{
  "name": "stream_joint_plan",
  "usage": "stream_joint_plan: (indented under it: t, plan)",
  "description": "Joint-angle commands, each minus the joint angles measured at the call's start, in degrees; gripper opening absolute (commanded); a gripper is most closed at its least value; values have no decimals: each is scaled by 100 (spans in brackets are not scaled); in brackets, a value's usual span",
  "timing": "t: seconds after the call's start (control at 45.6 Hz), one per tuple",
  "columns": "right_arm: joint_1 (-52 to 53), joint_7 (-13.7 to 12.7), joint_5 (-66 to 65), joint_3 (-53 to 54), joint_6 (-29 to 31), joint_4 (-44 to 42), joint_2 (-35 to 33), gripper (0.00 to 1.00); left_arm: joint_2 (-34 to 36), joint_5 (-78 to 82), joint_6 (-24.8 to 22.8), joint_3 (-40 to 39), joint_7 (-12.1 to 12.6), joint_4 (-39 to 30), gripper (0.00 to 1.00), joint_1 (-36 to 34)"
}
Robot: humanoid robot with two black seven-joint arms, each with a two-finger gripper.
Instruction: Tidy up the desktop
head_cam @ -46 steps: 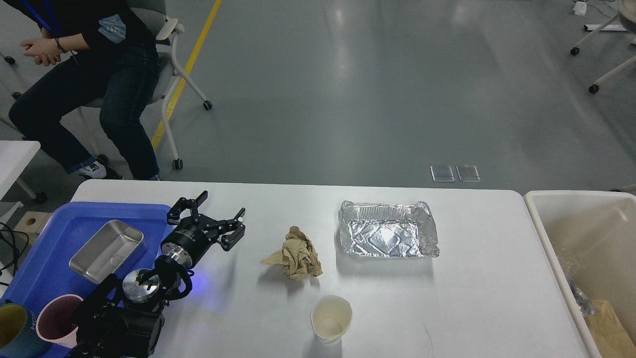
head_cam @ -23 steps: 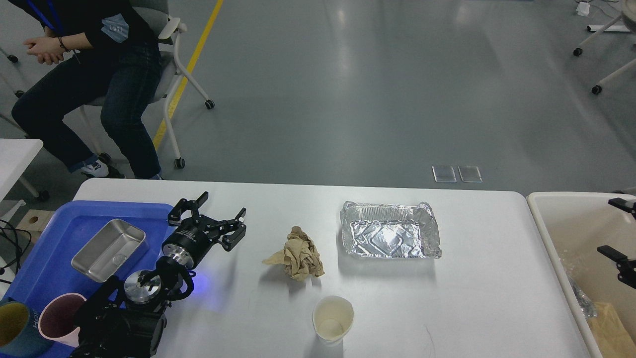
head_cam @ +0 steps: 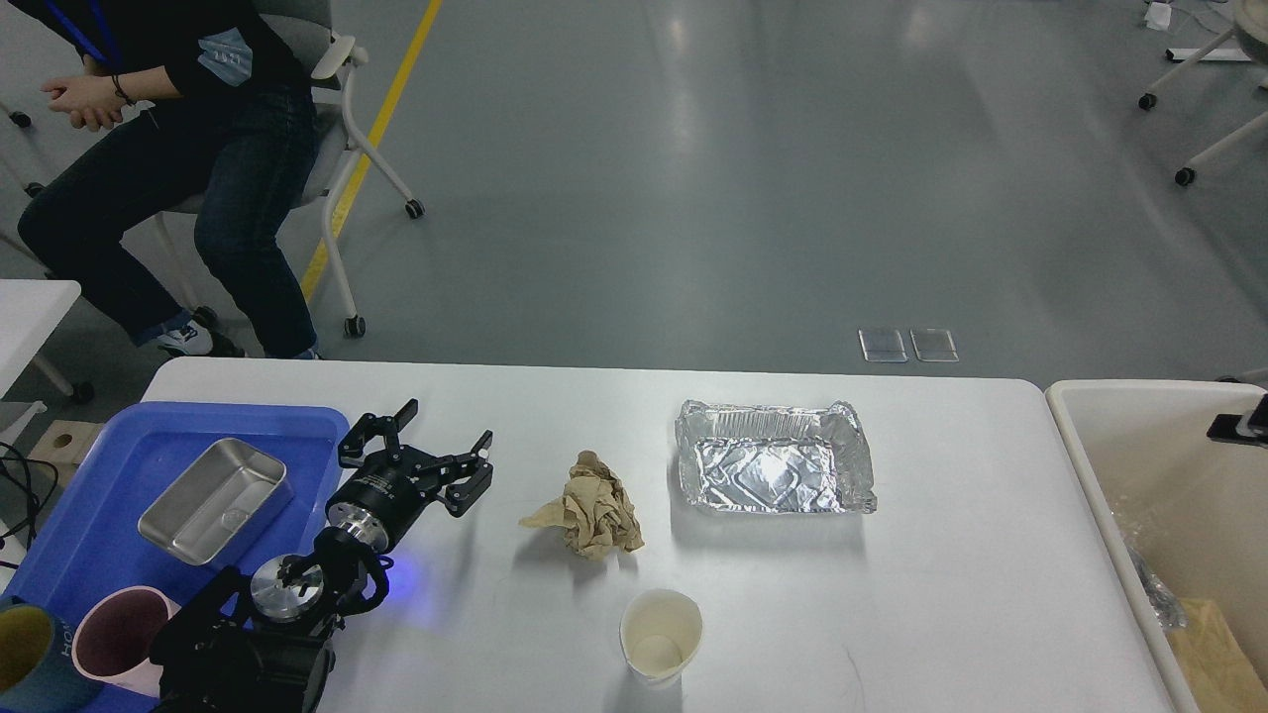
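Left gripper [head_cam: 428, 442]: fingers [head_cam: 381, 423] spread wide apart, holding nothing, poised above the white surface [head_cam: 951, 555] just beside the right rim of the blue plastic tray [head_cam: 109, 451]. Black matte links, one white tip visible on the right finger. Behind the fingers, a black cylindrical wrist and a polished metal joint cap; blue glow cast on the surface under the arm. Thick lower arm segments cut off by the bottom edge.

Right gripper [head_cam: 1238, 424]: only a small dark fragment visible at the right edge, above the cream-coloured bin [head_cam: 1080, 436]; finger state cannot be told.

In the tray: a rectangular stainless steel pan [head_cam: 213, 498], smooth and empty, lying at an angle. At the lower left corner, a pink cup [head_cam: 114, 634] and a dark blue cup with yellow interior [head_cam: 28, 656], both partly cut off by the frame or hidden by the arm.

On the surface, a smooth, slightly glossy white top with rounded corners filling the lower half of the view: a crumpled brown paper wad [head_cam: 591, 505] near centre; a wrinkled aluminium foil tray [head_cam: 773, 468] to its right, apart from it; an upright, empty white paper cup [head_cam: 661, 636] nearer the bottom edge.

Bin cut off at right; contents hard to make out, apart from a brown cardboard piece.
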Motion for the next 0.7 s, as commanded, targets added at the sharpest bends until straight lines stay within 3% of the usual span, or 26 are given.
stream_joint_plan:
  t: [0.0, 0.329, 0.679]
  plan:
    - [-5, 10, -207, -92, 164, 564, 92, 100, -8, 9, -3, 8, 0, 5, 100, 0]
    - [284, 45, -216, -251, 594, 741, 234, 100, 9, 18, -3, 43, 0, 5, 100, 0]
    - [1155, -34, -216, -277, 681, 574, -531, 100, 27, 35, 6, 78, 0, 5, 100, -18]
